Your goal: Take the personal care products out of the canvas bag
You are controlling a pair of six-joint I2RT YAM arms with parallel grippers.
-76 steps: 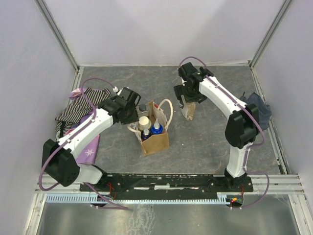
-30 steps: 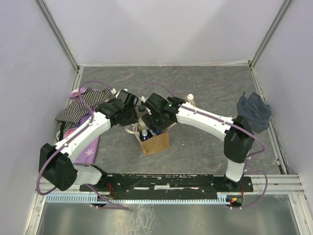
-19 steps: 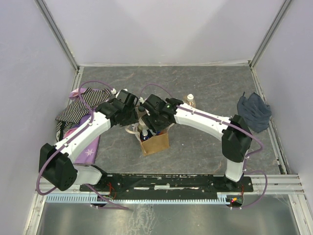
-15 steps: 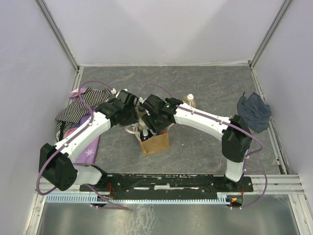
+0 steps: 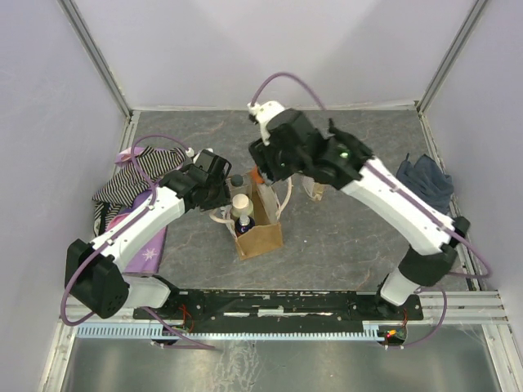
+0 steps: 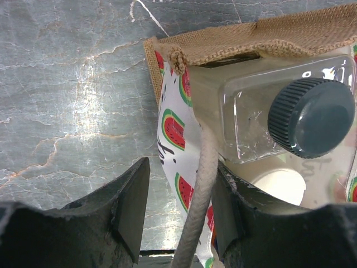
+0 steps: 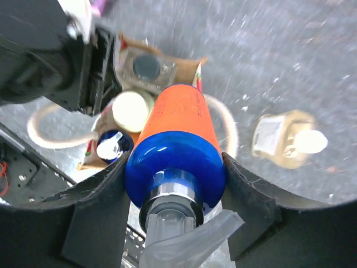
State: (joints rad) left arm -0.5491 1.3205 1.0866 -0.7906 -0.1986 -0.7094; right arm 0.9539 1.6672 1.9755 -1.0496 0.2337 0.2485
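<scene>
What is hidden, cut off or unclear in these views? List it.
- Top external: the right hand and most of its orange-and-blue bottle are hidden under the arm's black wrist.
- Left wrist: the clear square bottle is cut off by the right edge; the canvas bag hides its base.
- Right wrist: the held bottle's nozzle is blurred and cut off at the bottom edge.
- Right wrist: the amber bottle's label is unreadable.

Three bottles [image 5: 240, 204] stand in the canvas bag [image 5: 260, 237] at table centre; an amber bottle [image 5: 314, 190] at its two o'clock; clothes [image 5: 129, 181] at nine o'clock.
</scene>
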